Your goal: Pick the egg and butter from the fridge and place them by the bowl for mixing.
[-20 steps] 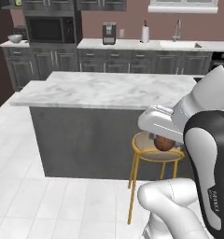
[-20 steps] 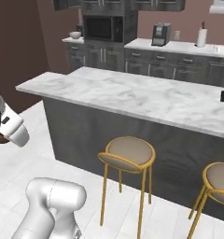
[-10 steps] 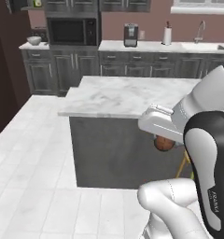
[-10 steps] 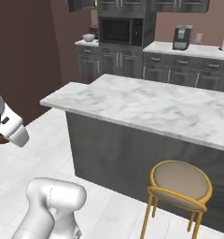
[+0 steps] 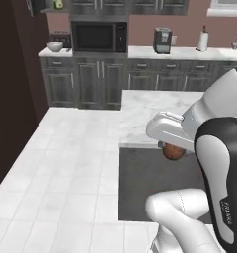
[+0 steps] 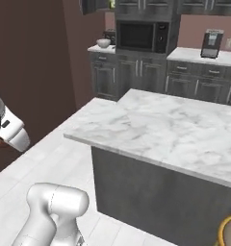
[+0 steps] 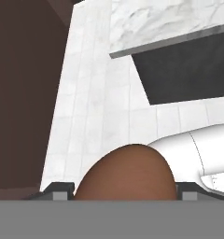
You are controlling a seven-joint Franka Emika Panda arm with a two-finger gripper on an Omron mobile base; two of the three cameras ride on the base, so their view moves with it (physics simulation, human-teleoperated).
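My gripper (image 5: pixel 173 148) is shut on the egg (image 5: pixel 174 152), a smooth reddish-brown ball hanging under the white hand beside the arm. In the hand view the egg (image 7: pixel 126 173) bulges up between the two dark fingertips (image 7: pixel 61 189), above white floor tiles. The bowl (image 5: pixel 55 46) is pale and round and rests far off at the left end of the back counter, next to the microwave; the right base view also has the bowl (image 6: pixel 104 43). The butter and the fridge are out of view.
A marble-topped island (image 5: pixel 157 109) with dark sides stands just ahead of the arm and spreads wide on the right (image 6: pixel 177 130). A dark brown wall (image 5: pixel 12 94) runs along the left. The back counter carries a microwave (image 5: pixel 98 36), coffee machine (image 5: pixel 163 40) and paper roll (image 5: pixel 203 41).
The base has moved, so the whole scene slid right: the island and stools shifted right and the brown wall and bowl counter came in. The egg stays in the shut gripper.
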